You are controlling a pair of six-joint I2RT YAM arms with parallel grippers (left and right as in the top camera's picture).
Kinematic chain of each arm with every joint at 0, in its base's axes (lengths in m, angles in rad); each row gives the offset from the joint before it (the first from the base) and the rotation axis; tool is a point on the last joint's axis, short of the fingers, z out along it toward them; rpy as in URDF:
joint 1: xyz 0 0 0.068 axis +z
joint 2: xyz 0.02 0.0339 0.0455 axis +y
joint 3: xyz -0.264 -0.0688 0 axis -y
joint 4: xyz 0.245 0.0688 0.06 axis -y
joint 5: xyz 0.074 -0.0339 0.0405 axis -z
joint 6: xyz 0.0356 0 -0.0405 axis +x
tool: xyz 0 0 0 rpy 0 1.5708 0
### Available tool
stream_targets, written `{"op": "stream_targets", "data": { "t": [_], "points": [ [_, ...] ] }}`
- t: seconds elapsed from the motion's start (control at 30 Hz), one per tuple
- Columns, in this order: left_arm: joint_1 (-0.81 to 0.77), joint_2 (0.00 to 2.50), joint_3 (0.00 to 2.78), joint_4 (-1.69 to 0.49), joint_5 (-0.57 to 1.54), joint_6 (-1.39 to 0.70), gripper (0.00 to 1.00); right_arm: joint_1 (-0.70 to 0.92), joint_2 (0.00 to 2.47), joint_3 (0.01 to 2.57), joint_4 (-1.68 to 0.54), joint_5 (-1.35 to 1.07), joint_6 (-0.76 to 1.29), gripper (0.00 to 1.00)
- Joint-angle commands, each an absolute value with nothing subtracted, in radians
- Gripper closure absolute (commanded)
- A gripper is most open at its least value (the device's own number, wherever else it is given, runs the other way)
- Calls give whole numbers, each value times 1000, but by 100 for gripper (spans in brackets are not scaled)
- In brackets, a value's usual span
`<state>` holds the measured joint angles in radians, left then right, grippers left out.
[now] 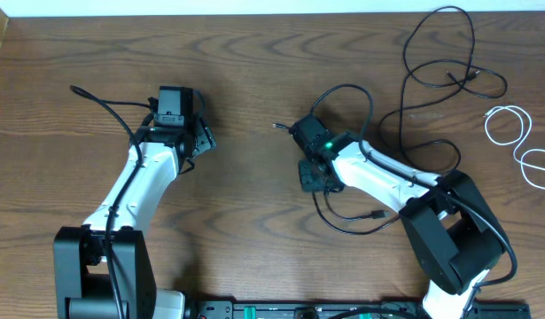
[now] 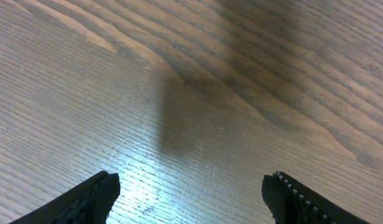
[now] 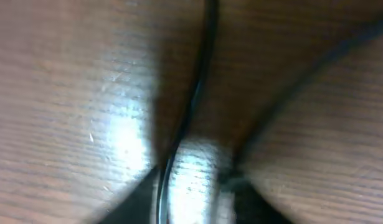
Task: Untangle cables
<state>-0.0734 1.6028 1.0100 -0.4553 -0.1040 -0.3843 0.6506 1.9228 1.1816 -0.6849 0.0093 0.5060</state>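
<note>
Black cables (image 1: pixel 371 105) loop over the wooden table around my right arm, and more black loops (image 1: pixel 472 53) lie at the far right. A white cable (image 1: pixel 523 135) is coiled near the right edge. My right gripper (image 1: pixel 294 132) is low over the table's middle. Its wrist view is blurred: a thin black cable (image 3: pixel 200 81) runs down between the narrowed jaws of the right gripper (image 3: pixel 194 186), against the left finger, with a slim gap of table still showing. My left gripper (image 1: pixel 204 140) stands open over bare wood at the left, and the left wrist view shows nothing between that gripper's (image 2: pixel 191 186) fingers.
A black plug end (image 1: pixel 376 215) lies on the table under my right arm. The table's far edge (image 1: pixel 254 12) runs along the top. Both arm bases stand at the near edge.
</note>
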Motion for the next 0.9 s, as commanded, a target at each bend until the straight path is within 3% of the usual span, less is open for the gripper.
{"op": "stream_targets", "data": {
  "t": [0.0,0.27,0.5,0.87],
  "points": [
    [-68,1601,1016,-458,-117,-371,21,672,1995,1147,-733,-36,356,99],
    [-68,1601,1016,-455,-117,-371,21,663,1991,1164,-803,-9,242,99],
    [-68,1601,1016,-455,-117,-371,21,647,1895,1343,-877,9,155,99],
    [-68,1601,1016,-453,-117,-371,21,634,1716,1481,-936,596,174,99]
  ]
}}
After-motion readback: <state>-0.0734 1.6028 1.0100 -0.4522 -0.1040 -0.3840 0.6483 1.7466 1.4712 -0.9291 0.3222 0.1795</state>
